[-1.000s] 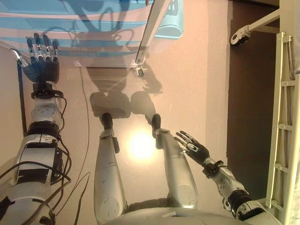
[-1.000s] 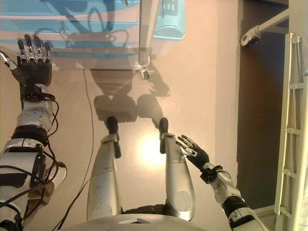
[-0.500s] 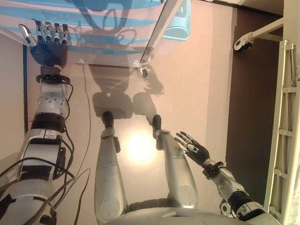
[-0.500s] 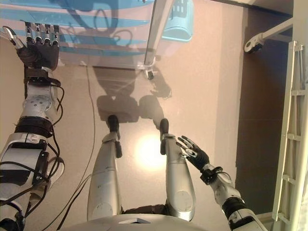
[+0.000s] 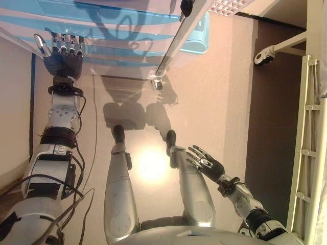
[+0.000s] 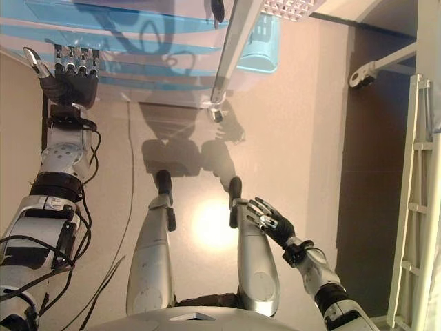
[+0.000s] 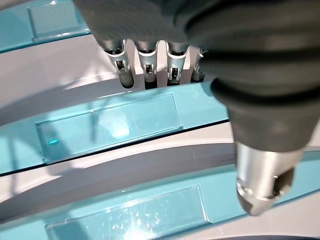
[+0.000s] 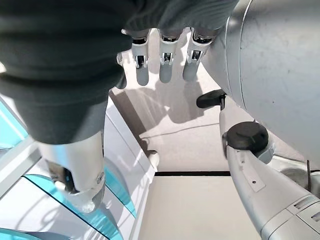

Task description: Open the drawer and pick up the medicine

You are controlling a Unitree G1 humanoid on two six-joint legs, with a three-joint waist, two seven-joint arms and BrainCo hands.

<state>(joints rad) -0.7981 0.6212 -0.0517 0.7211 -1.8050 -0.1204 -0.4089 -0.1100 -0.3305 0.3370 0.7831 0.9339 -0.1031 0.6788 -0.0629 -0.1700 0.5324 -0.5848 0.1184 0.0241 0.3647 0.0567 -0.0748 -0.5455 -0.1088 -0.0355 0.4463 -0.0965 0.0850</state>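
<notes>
Fingers of the left robot hand (image 5: pixel 62 56), straight, apparently touch a blue drawer front (image 7: pixel 107 125); right robot hand (image 5: pixel 205 163) spread, empty.

A pale beige floor (image 5: pixel 214 92) is seen throughout. On the right, a dark brown strip (image 5: pixel 268 127) is laid along it. At the far right, a white ladder-like frame (image 5: pixel 309 153) and a caster wheel (image 5: pixel 263 55) are seen.

At twelve o'clock, the drawer unit (image 5: pixel 102 30) is pale grey-white with translucent turquoise fronts in stripes. The floor (image 5: pixel 214 102) is beige, and a dark brown strip (image 5: pixel 271 127) lies at three o'clock.
</notes>
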